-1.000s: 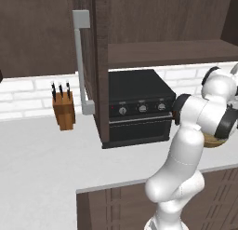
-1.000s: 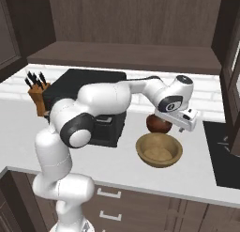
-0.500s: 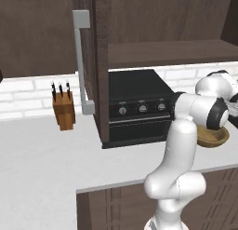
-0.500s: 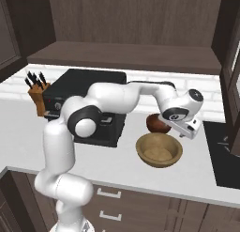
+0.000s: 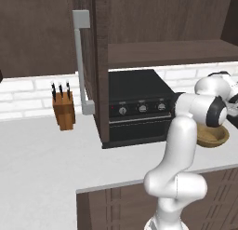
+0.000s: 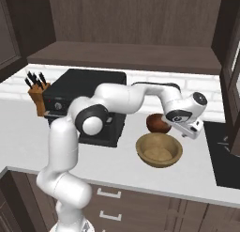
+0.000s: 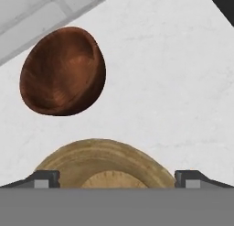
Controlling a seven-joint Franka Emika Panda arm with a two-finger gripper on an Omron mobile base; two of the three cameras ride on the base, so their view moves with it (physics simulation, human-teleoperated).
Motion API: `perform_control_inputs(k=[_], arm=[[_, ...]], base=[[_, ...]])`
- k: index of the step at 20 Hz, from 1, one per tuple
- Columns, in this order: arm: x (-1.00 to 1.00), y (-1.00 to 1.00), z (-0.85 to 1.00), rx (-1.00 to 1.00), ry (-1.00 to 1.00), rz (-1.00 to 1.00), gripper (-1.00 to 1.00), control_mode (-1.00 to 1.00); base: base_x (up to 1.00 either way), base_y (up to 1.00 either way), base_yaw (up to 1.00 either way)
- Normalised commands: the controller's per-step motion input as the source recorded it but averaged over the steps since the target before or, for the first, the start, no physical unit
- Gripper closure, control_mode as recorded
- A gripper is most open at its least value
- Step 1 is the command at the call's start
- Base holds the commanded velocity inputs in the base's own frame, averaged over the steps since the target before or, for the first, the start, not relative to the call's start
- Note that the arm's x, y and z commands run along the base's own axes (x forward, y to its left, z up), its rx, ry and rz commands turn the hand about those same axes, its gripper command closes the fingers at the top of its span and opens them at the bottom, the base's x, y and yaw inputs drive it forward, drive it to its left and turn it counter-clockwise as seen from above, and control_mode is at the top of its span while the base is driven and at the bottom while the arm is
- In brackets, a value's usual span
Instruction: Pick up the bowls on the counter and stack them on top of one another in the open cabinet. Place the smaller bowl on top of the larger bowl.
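The gripper [image 6: 191,130] hangs with its jaws spread wide and nothing between them, poised over the far rim of the larger bowl [image 6: 159,150]; in the hand view its two dark fingertips [image 7: 45,178] stand either side of that light tan bowl's [image 7: 103,163] rim, which suggests the arm is lining up to take the wider bowl first, since it must sit at the bottom of the stack. The smaller bowl [image 6: 158,123], dark reddish-brown, rests just behind it toward the brick backsplash [image 6: 140,78], close beside but apart from the tan one, and looks tipped on its rounded underside in the hand view. Both stand on the counter [image 6: 122,163] near its right end, to the right of the black oven [image 6: 89,97]. Above, the open cabinet [image 5: 167,52] shows a bare shelf, its door with the long grey bar handle [image 5: 80,61] swung out to the left, leaving room to set the bowls inside. A knife block [image 5: 64,111] stands well apart at the back left.
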Motion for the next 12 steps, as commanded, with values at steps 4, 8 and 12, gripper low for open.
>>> perform_control_inputs(k=[4, 8, 12], arm=[[0.07, 0.00, -0.20, -0.01, 0.07, 0.00, -1.00, -1.00], [0.01, 0.01, -0.07, 0.00, 0.03, 0.00, -1.00, -1.00], [0.23, 0.02, -0.03, 0.00, -0.03, 0.00, -1.00, -1.00]], base=[[0.00, 0.00, 0.00], [0.00, 0.00, 0.00], [0.00, 0.00, 0.00]])
